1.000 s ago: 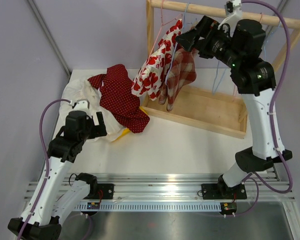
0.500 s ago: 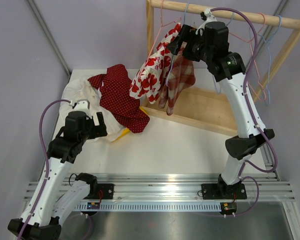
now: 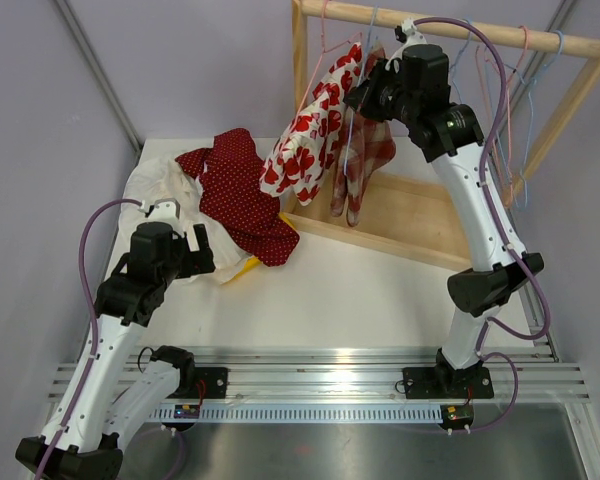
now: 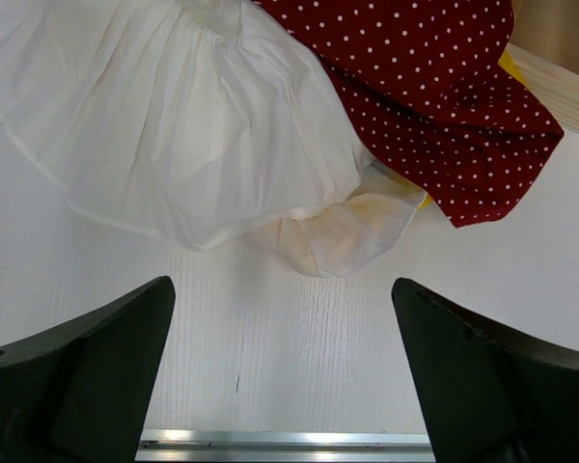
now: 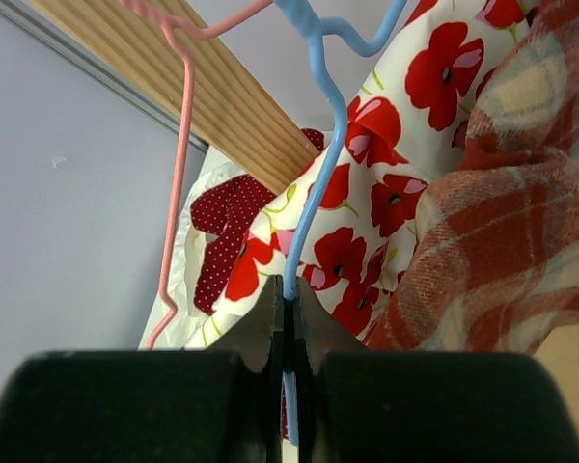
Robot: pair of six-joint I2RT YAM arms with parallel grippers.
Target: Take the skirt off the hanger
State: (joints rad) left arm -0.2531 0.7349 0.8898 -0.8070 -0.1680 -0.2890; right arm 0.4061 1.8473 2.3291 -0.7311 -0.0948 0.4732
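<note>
The right arm has swung leftward along the round wooden rail (image 3: 540, 38) since a second ago, and its right hand (image 3: 365, 92) – spread then – is now pressed together on the thin blue wire hanger (image 5: 333, 145). In the right wrist view the blue wire runs straight down into the slit between the two fingers. The red-and-cream checked skirt (image 3: 365, 160) hangs below the rail just under that hand, its lower edge over the shallow wooden tray base (image 3: 410, 225) of the rack. Touching it on the left is a white garment printed with red poppies (image 3: 300, 150); a pink wire hanger (image 5: 179, 174) shows beside the blue one. Which wire carries the checked skirt cannot be told.

The left hand (image 3: 185, 250) has not shifted – its fingers are spread wide above the white table (image 3: 380, 290), at the near edge of a white pleated cloth (image 4: 154, 125) that lies partly under a dark red cloth with white dots (image 4: 434, 87).
</note>
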